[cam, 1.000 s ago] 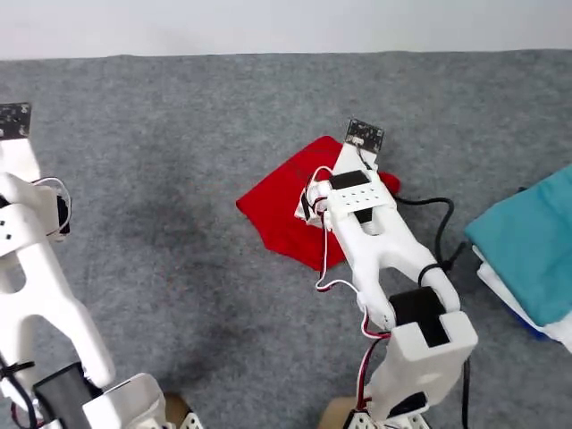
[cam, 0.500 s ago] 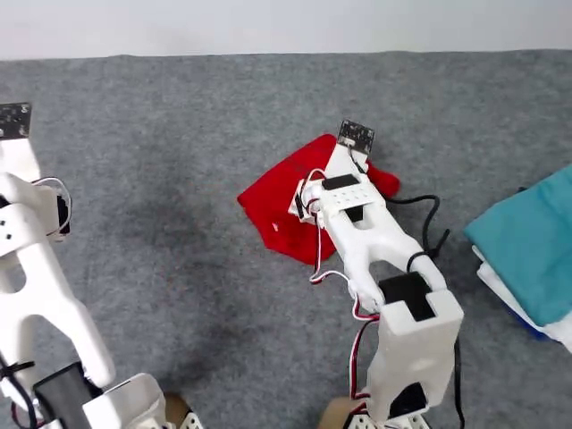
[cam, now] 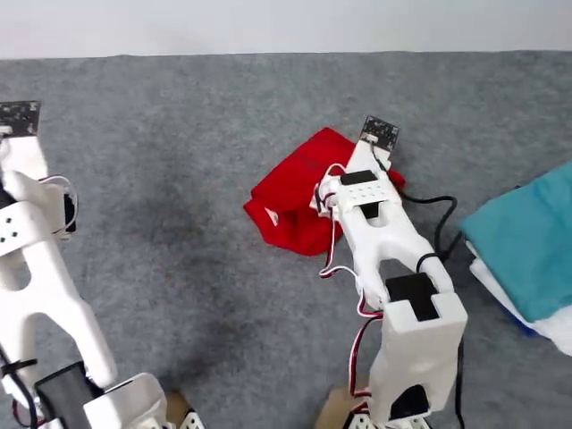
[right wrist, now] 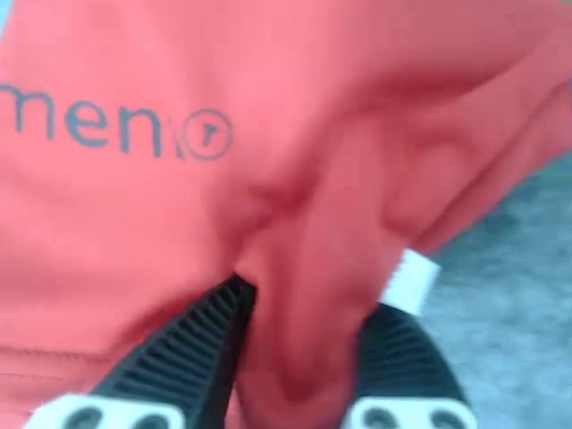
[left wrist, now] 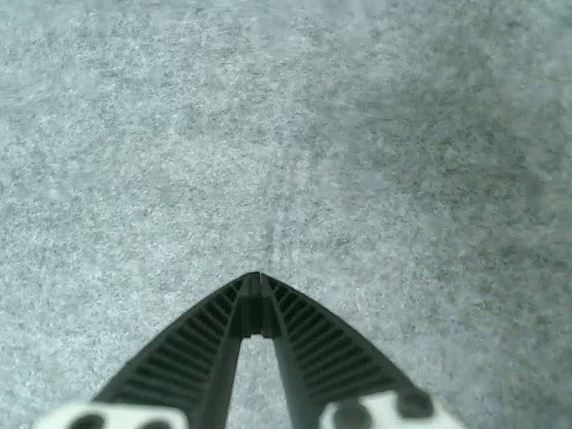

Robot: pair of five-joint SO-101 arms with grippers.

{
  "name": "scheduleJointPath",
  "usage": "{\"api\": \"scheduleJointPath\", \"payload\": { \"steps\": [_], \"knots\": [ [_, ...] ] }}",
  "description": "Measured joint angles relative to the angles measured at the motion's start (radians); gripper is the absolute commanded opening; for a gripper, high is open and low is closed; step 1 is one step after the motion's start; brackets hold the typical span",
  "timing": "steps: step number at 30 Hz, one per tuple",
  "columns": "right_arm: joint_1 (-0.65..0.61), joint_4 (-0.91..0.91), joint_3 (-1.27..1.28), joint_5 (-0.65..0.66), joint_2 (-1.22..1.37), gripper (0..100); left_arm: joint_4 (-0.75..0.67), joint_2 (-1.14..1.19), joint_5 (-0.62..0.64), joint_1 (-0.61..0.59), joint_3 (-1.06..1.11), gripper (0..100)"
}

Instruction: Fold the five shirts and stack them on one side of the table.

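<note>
Two white robot arms work side by side at a grey, carpet-like table (cam: 179, 116). The right arm (cam: 393, 259) stretches out over a red shirt (cam: 295, 201) that lies crumpled near the middle of the table. The shirt is only loosely gathered and not yet a neat fold.

From the right wrist view, the right gripper (right wrist: 308, 313) has its black ribbed fingers pinched on a thick ridge of red cloth. A small white label (right wrist: 416, 277) pokes out beside one finger. Pinching a doubled ridge rather than a single edge likely lets the arm drag or turn over a whole section of the shirt at once.

The left arm (cam: 36, 268) stands at the left edge, well apart from the shirt. The left gripper (left wrist: 259, 295) is pressed together with nothing in it, above bare table. It seems parked out of the way so that the right arm has room.

At the right edge sits the stack of finished shirts, a teal shirt (cam: 527, 246) on top of a white shirt (cam: 509, 299). Keeping the stack there leaves the middle of the table free for folding. The red shirt probably goes onto it next.
</note>
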Motion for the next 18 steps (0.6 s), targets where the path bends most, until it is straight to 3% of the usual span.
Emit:
{"api": "scheduleJointPath", "payload": {
  "steps": [18],
  "knots": [
    [0.021,0.017,-0.003,0.026,-0.044,1.2,-0.009,0.0,0.0,0.046,0.0,0]
  ]
}}
